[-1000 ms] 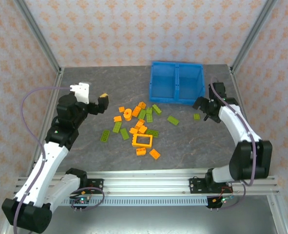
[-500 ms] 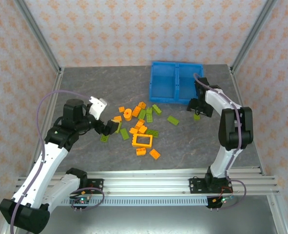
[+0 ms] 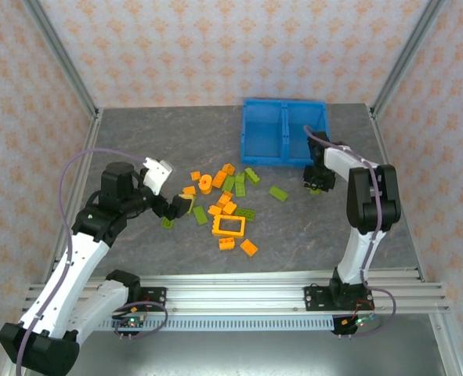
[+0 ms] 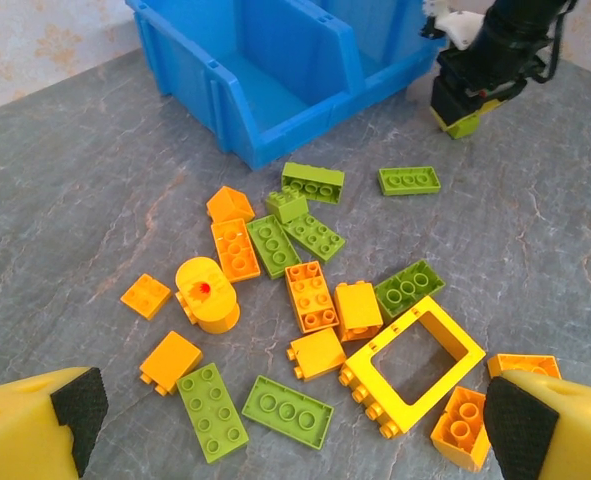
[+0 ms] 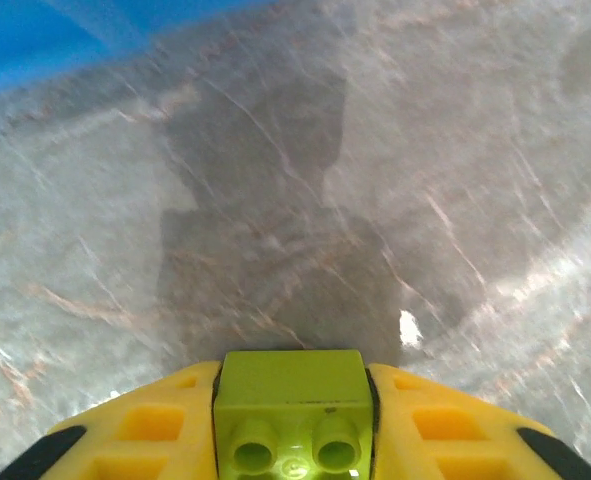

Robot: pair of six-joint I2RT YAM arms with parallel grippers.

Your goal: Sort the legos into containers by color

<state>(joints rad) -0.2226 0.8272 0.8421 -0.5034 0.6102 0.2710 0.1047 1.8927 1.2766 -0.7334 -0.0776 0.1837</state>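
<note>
**At the bin's near wall, a green brick in the right jaws**

On the grey marbled desk (image 3: 153, 149), the blue bin (image 3: 247, 137) sits at about 1 o'clock from the middle. Its two square compartments stand side by side across a central divider. Just at 5 o'clock of the right compartment, the right arm (image 3: 370, 196) bends down. The right jaws are closed on a lime green brick (image 5: 293, 400). The right wrist view shows it clamped between two yellow fingers (image 5: 135, 430), studs toward the camera, with bare desk beyond. The marks on the studs are too blurred to read, and it cannot be told whether the brick touches the desk.

The legos (image 3: 229, 207) lie loose near the middle of the desk, orange and lime green mixed. The orange frame (image 3: 229, 226) lies flat at 6 o'clock of the cluster and the round orange piece (image 3: 205, 183) at 11 o'clock. A single green brick (image 3: 278, 193) lies apart at 3 o'clock, between the cluster and the right jaws.

At 9 o'clock of the cluster, on the left arm (image 3: 98, 227), the left jaws stand wide apart and hold nothing. In the left wrist view their black pads (image 4: 75, 405) sit at the two lower corners, with the bricks spread between and beyond them.
</note>
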